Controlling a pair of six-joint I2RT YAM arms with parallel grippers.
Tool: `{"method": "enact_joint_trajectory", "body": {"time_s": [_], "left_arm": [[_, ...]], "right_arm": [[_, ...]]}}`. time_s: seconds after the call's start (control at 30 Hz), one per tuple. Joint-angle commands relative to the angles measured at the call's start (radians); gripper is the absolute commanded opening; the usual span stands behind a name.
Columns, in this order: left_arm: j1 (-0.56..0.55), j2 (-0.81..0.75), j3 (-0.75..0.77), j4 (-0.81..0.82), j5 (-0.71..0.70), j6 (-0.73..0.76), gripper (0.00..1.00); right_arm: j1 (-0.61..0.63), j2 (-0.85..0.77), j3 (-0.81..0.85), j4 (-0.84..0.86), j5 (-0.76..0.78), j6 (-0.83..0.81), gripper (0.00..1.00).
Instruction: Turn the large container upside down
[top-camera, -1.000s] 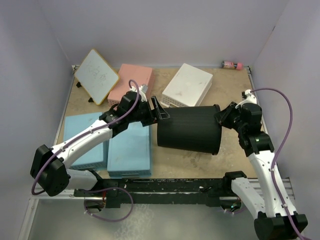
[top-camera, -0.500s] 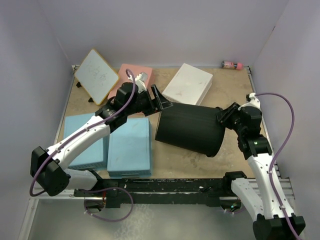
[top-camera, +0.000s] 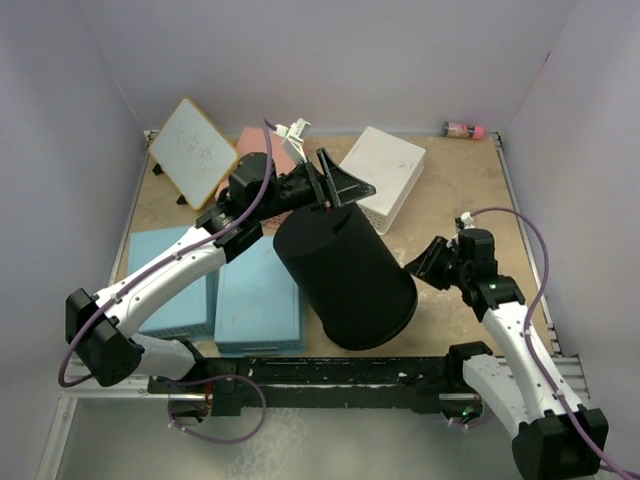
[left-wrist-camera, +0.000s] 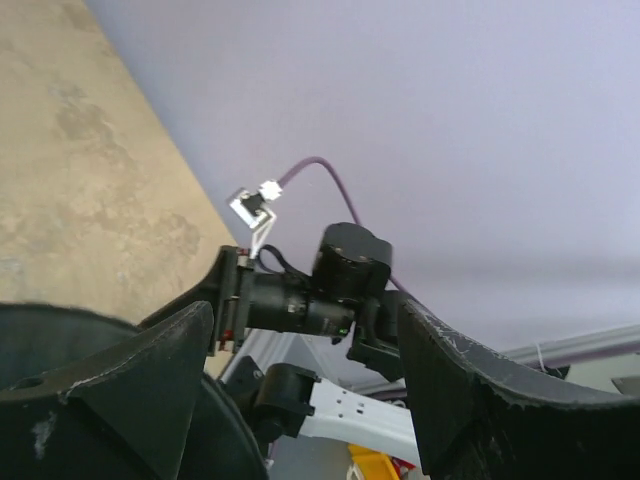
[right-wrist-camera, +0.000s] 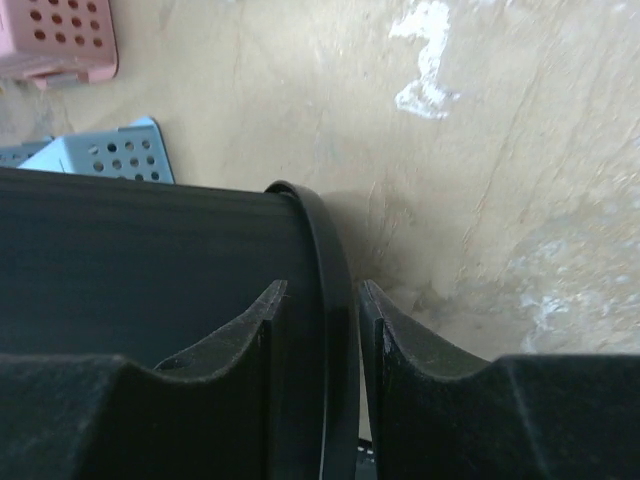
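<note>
1. Over the last second the large container (top-camera: 345, 280) has swung from lying on its side to a steep tilt. Its closed base is now raised toward the far left and its wide rim is low toward the near right
2. Both arms have moved with it: the left hand (top-camera: 340, 192) has risen to the lifted base, and the right hand (top-camera: 420, 265) has come down and nearer with the rim
3. The container sits in the middle of the tabletop (top-camera: 470, 200), just right of the two blue baskets (top-camera: 260, 295), with its raised end in front of the white basket (top-camera: 385, 170)
4. The right hand's fingers are open around the container's rim; its wrist view shows one finger against the outer wall and the other on the far side of the lip
5. The left hand's fingers are spread wide at the base. One finger seems to rest on the base edge, though its wrist view is too dark there to be sure of contact
6. A pink basket (top-camera: 250, 140) lies mostly hidden behind the left arm, a framed white board (top-camera: 195, 150) leans at the far left, and a small pink bottle (top-camera: 463, 129) lies at the far right edge
</note>
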Motion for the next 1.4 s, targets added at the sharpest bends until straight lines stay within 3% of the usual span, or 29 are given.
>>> {"method": "enact_joint_trajectory", "body": {"time_s": [0.0,0.43,0.67,0.87,1.03,1.2,1.37], "left_arm": [[-0.018,0.023,0.031,0.111,0.074,-0.041,0.71],[-0.035,0.043,0.005,0.154,0.077,-0.062,0.71],[-0.035,0.043,0.022,0.105,0.055,-0.016,0.71],[-0.035,0.032,0.049,-0.021,-0.009,0.074,0.71],[-0.035,-0.009,0.099,-0.275,-0.234,0.237,0.71],[-0.033,-0.06,0.108,-0.41,-0.354,0.332,0.71],[-0.034,-0.119,0.104,-0.479,-0.292,0.437,0.71]], "right_arm": [[0.007,0.001,-0.026,0.055,-0.129,0.031,0.36],[0.007,0.099,-0.087,0.222,-0.126,0.057,0.38],[0.007,0.094,-0.063,0.163,-0.109,0.013,0.43],[0.007,0.102,0.001,0.114,-0.047,-0.048,0.59],[0.007,0.132,0.104,0.042,0.048,-0.121,0.75],[0.007,0.14,0.246,-0.053,0.117,-0.219,0.78],[0.007,0.109,0.359,-0.072,0.006,-0.313,0.82]]}}
